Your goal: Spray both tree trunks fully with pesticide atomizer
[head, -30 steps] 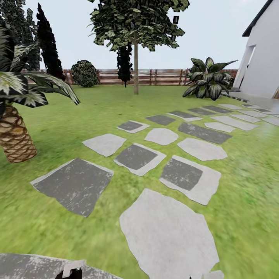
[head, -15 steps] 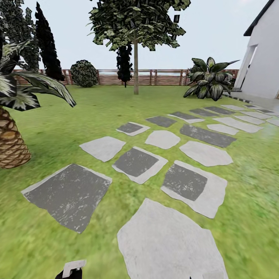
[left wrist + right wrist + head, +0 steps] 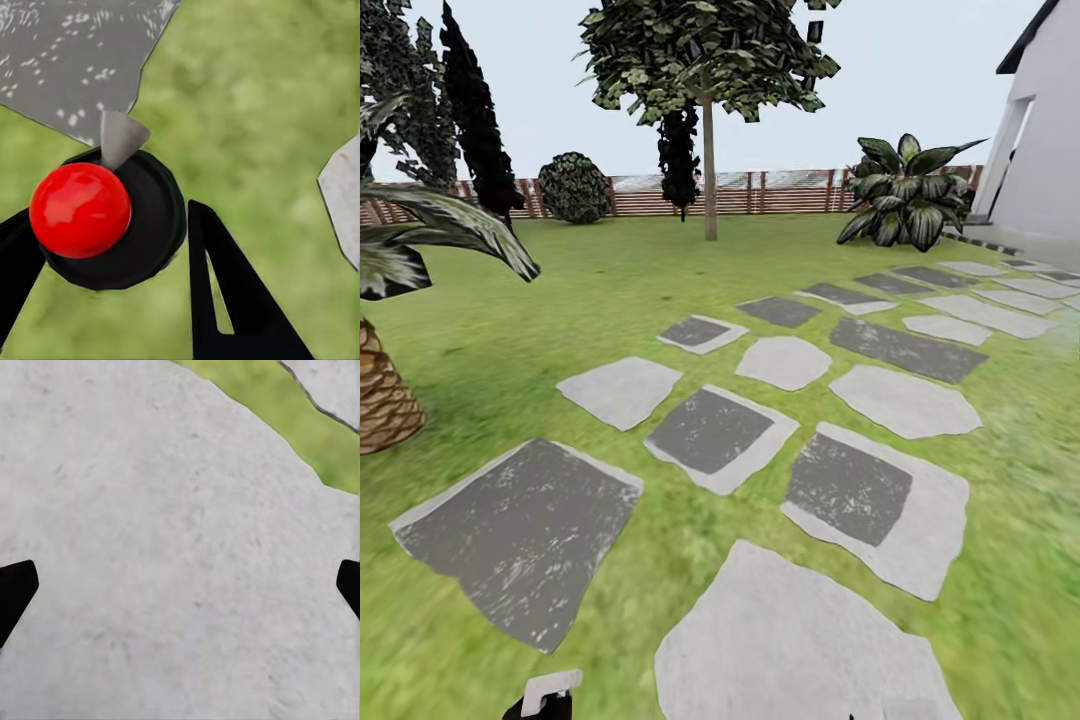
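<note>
Meanwhile | view has advanced along the stepping stones (image 3: 710,432), tree (image 3: 709,150) nearer | left gripper (image 3: 112,262) clenched on atomizer (image 3: 101,217) | right gripper (image 3: 180,585) released, empty | spraying not begun

The head camera looks forward and down across the stepping stones (image 3: 710,430) toward the far fence (image 3: 760,195). Both wrist cameras face straight down, close over the ground, sharing those stones and grass (image 3: 262,112) with it.
</note>
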